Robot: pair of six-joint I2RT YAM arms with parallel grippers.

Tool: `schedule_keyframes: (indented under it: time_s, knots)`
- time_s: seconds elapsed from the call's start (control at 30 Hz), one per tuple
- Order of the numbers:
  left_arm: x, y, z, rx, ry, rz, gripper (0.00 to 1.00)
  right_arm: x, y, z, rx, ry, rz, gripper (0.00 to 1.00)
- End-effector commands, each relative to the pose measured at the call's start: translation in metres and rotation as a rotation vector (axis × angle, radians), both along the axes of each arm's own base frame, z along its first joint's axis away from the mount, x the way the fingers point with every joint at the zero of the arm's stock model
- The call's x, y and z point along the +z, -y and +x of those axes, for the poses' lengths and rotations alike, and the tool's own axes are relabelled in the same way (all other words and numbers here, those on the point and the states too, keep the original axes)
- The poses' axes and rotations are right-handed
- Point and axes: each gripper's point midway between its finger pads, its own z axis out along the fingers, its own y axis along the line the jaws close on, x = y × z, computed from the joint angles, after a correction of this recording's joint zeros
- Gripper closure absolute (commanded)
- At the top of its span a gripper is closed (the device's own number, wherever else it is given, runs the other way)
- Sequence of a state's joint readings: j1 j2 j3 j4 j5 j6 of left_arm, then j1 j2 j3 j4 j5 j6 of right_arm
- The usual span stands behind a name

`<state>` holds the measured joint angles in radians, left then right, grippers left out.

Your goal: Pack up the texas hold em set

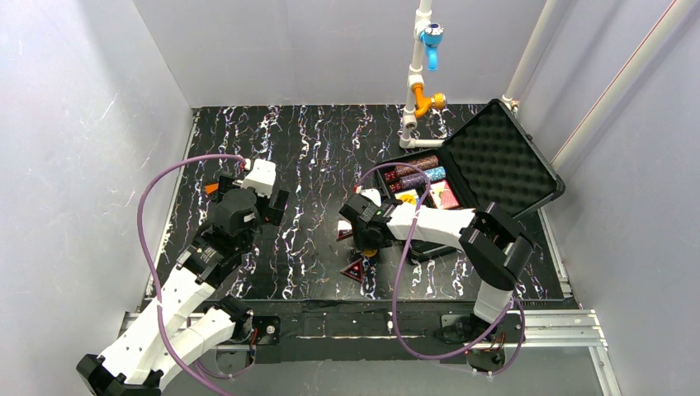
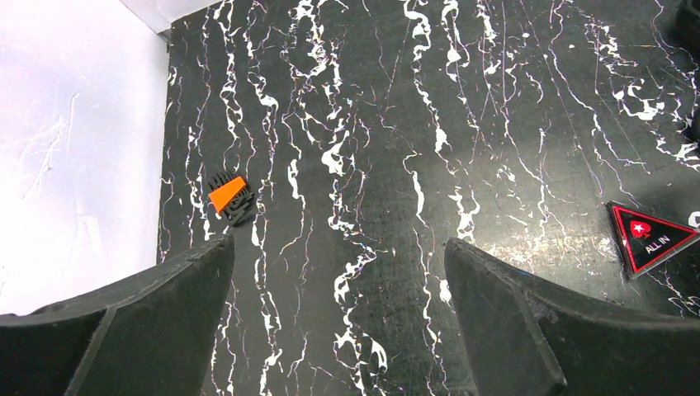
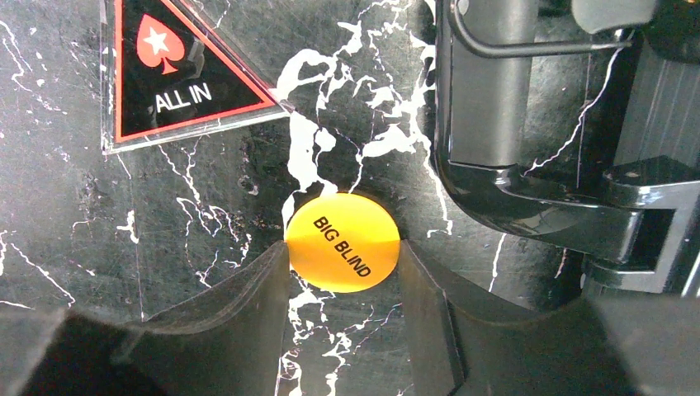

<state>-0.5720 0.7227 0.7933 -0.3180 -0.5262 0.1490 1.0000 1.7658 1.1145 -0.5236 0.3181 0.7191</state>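
Note:
The black case (image 1: 503, 161) stands open at the back right, foam lid up, with chip rolls (image 1: 417, 167) and a red card deck (image 1: 446, 196) inside. My right gripper (image 1: 369, 247) is down on the mat just left of the case. In the right wrist view the right gripper (image 3: 342, 254) is shut on an orange "BIG BLIND" disc (image 3: 342, 239), a fingertip on each side. A dark triangular "ALL IN" marker (image 3: 169, 70) lies just beyond the disc; another (image 1: 355, 270) lies nearer the front. My left gripper (image 1: 253, 196) is open and empty over the mat (image 2: 338, 256).
A small orange and black piece (image 2: 229, 198) lies on the mat near the left wall. An "ALL IN" marker (image 2: 652, 235) shows at the right of the left wrist view. The case's black side with a wire latch (image 3: 512, 124) is close to the right fingers. A white pipe stand (image 1: 417, 82) rises behind the case.

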Motion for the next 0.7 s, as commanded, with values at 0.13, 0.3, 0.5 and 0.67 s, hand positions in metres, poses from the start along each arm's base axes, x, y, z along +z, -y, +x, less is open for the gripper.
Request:
schedule_keyframes:
  time_s: [0.13,0.3,0.5,0.67]
  knots:
    - [0.0053,-0.0012,-0.0011,0.003,0.016,-0.004,0.02,0.029,-0.0082,0.0068,0.014,0.052,0.047,0.55]
    - [0.0049,-0.0012,-0.0011,0.003,0.015,-0.003,0.02,0.0313,-0.0087,0.0075,0.015,0.058,0.052,0.54]
    - [0.0048,-0.0012,-0.001,0.002,0.015,-0.002,0.02,0.0317,-0.0114,0.0054,0.027,0.046,0.063,0.35]
    - [0.0051,-0.0007,-0.001,0.0,0.015,-0.003,0.02,0.0307,-0.0148,0.0038,0.041,0.031,0.068,0.23]
